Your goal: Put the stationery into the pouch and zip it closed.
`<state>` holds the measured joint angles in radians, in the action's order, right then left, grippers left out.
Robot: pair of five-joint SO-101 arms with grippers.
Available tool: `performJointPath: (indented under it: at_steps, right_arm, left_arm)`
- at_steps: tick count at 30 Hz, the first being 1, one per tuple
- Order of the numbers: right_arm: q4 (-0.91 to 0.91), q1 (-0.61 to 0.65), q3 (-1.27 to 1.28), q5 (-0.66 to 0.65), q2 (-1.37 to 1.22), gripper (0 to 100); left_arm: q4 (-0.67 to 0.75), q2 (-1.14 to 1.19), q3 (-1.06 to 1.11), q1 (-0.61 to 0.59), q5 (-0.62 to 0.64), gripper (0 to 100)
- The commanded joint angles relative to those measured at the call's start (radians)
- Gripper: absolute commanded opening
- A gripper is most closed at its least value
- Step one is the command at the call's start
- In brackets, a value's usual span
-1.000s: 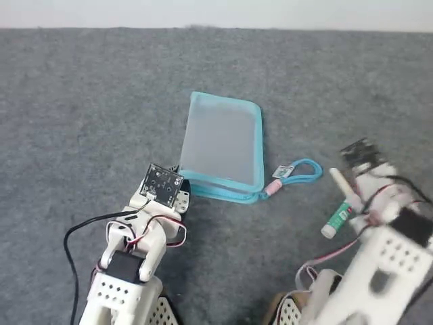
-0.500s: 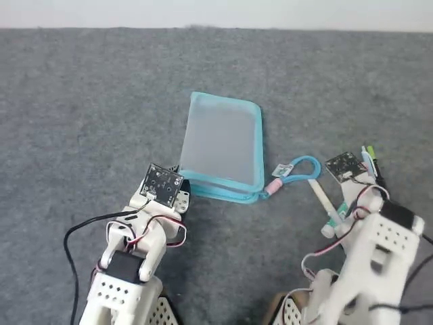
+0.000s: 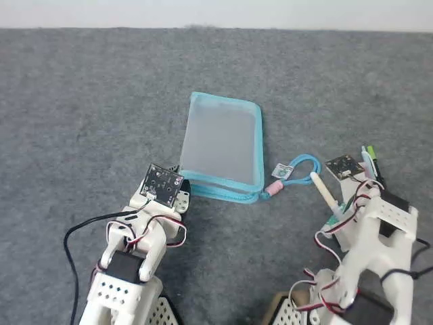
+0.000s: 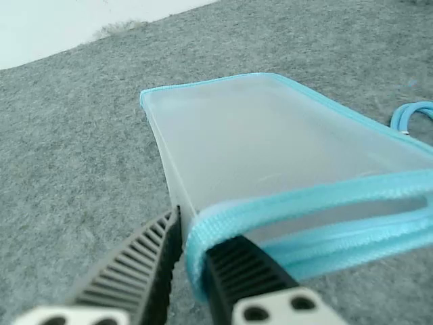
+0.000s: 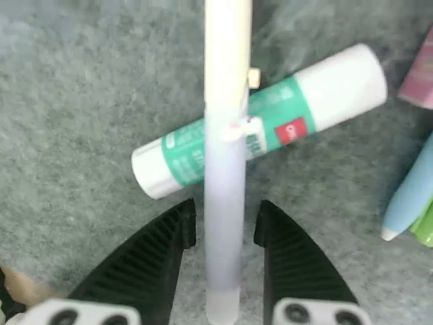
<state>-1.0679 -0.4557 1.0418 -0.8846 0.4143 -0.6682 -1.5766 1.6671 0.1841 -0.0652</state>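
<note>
Grey carpet (image 3: 81, 101) lies under two low arms: left jaws pinch the pouch (image 3: 223, 145) corner, right jaws straddle a pen (image 3: 323, 193).

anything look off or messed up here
Nothing really: the pouch lies flat, its zip edge pinched by the left gripper; the pen between the right gripper's open jaws just crosses over the glue stick.

Surface: grey, felt-like table covering (image 3: 81, 101), fuzzy nap. Far edge: pale, plain wall strip (image 3: 203, 13). Lighting: soft, even.
</note>
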Motion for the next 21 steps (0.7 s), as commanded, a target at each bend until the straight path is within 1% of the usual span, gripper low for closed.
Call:
performJointPath:
  at_steps: [1,2,4,5,6,8,11,17,21]
  right_arm:
    - [0.016,0.001,-0.003,0.008,-0.028,13.9]
    - [0.018,-0.002,-0.003,0.006,-0.033,12.5]
    - [0.018,-0.002,-0.006,0.012,-0.033,2.5]
    - [0.018,-0.002,-0.009,0.014,-0.024,0.0]
    - [0.016,-0.002,-0.009,0.014,-0.01,2.3]
    - [0.008,-0.002,-0.009,0.041,0.038,0.1]
    - [-0.015,-0.002,-0.011,0.101,0.151,0.6]
    - [-0.275,0.007,-0.144,0.114,0.455,0.6]
    - [-0.387,0.007,-0.224,0.107,0.605,0.6]
  left_arm:
    - [-0.002,-0.017,-0.013,0.008,0.008,1]
    - [-0.002,-0.017,-0.013,0.008,0.008,1]
    - [-0.002,-0.017,-0.013,0.008,0.008,1]
    - [-0.002,-0.017,-0.013,0.008,0.008,1]
    - [-0.002,-0.017,-0.013,0.008,0.008,1]
    - [-0.002,-0.017,-0.013,0.008,0.008,1]
    - [-0.002,-0.017,-0.013,0.008,0.008,1]
    - [-0.002,-0.017,-0.013,0.008,0.008,1]
    - [-0.002,-0.017,-0.013,0.008,0.008,1]
